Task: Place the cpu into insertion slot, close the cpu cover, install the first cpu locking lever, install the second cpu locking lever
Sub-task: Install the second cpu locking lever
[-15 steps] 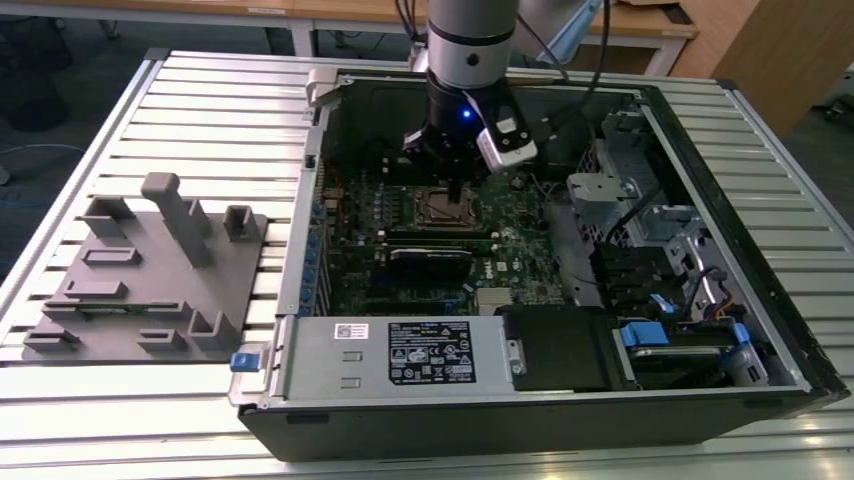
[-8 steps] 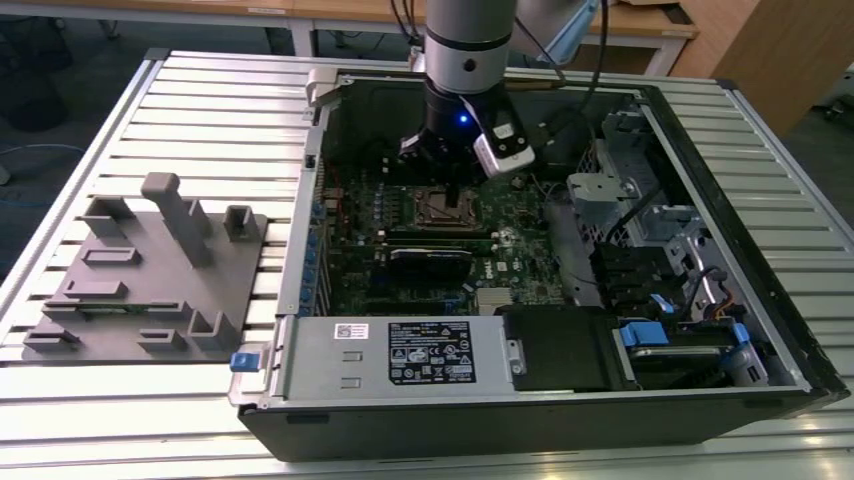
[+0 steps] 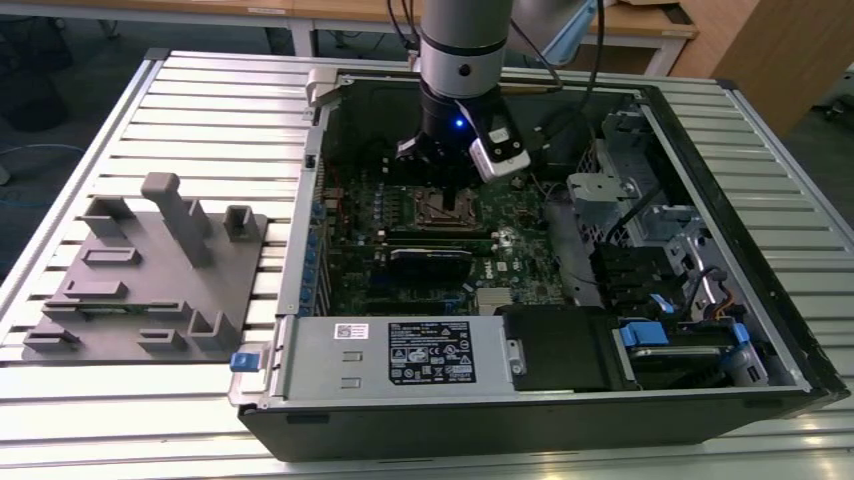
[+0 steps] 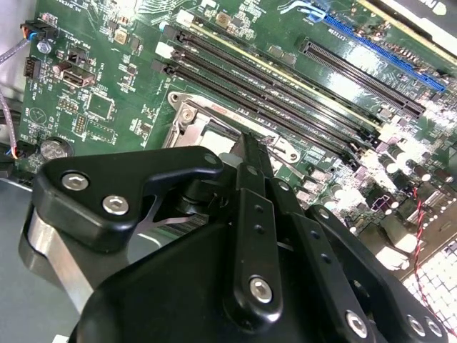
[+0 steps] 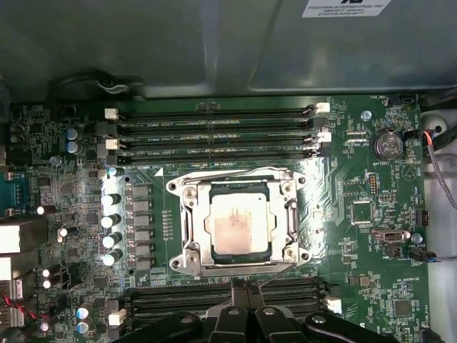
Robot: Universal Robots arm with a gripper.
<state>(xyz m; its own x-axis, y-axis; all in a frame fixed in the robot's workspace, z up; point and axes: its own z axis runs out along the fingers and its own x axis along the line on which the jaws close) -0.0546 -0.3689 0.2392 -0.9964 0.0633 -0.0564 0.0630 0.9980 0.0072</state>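
We note an open computer case [image 3: 747, 400] on the slatted table [image 3: 200, 90]. Power supply box [image 3: 400, 358] sits at its near edge. Grey fixture block [image 3: 147, 280] lies at the exterior view's left. Memory slots [image 5: 214, 132] flank the socket area.

A ribbed metal table [image 3: 200, 90] carries an open computer case [image 3: 534, 420], with a grey fixture block [image 3: 140, 300] at the exterior view's left.

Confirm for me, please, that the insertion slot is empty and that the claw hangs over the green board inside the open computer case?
Not quite. The insertion slot is not empty: the cpu lies in it, as the first wrist view shows. The rest holds: the claw hangs over the green board inside the open computer case.
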